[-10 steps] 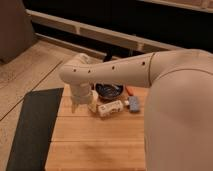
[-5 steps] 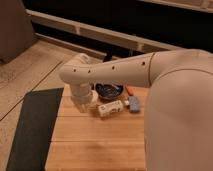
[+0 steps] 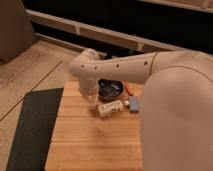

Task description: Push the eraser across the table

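Gripper (image 3: 92,103) is above the clear cup near the eraser (image 3: 111,108); clenched or released, I cannot tell. Eraser lies on the table's (image 3: 85,145) far half, most pushing seemingly left.

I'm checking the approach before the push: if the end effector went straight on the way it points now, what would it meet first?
The end effector points down, so likely the clear cup beneath it; depth is unclear.
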